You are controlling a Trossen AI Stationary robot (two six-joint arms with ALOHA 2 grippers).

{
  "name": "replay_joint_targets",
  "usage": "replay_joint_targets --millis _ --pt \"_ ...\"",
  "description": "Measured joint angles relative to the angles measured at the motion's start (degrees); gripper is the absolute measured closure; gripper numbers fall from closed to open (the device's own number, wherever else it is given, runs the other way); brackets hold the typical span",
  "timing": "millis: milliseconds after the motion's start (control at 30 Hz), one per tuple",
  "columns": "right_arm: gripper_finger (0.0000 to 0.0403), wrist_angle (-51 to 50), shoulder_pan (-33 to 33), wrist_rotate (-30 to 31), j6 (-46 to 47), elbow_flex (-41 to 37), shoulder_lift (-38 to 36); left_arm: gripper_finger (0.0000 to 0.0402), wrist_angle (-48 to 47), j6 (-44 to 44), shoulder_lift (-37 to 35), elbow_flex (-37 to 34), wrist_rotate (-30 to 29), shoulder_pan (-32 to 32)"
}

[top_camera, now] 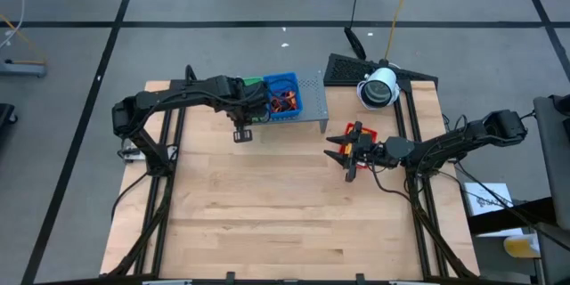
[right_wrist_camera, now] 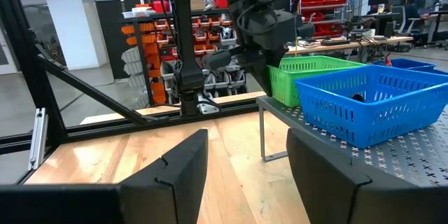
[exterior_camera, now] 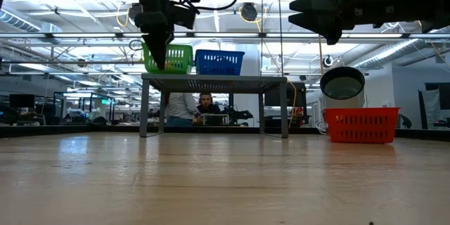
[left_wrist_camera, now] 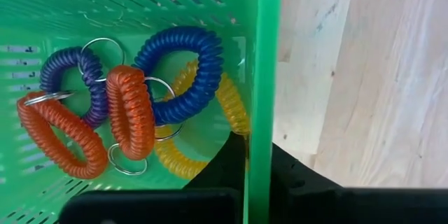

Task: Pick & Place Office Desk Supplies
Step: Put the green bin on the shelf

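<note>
- Coil wrist bands [left_wrist_camera: 129, 108] look light and springy, with thin key rings; best pinched across one coil.
- They lie in the green tray [left_wrist_camera: 260, 56] on the grey shelf [top_camera: 312, 107].
- Left gripper [left_wrist_camera: 255, 171] is clamped on that tray's wall.
- Right gripper [top_camera: 349, 153] hangs part open, empty, beside the red tray [exterior_camera: 360, 124].
- Blue tray [right_wrist_camera: 364, 101] holds something dark, can't identify.
</note>
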Motion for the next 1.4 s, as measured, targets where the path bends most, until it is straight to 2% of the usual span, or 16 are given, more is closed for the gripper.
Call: replay_joint_targets --millis 200,433,1400 --pt "0.0218 0.0 0.0 0.0 0.0 0.0 0.0 0.0396 1.3 0.7 0.0 0.0 0.0 0.0" --pt "0.0218 0.0 0.0 0.0 0.0 0.0 0.0 0.0375 2.8 0.7 0.0 0.0 0.0 0.0" --pt "0.0218 0.0 0.0 0.0 0.0 0.0 0.0 0.0370 2.8 -1.9 0.0 0.0 -0.1 0.0"
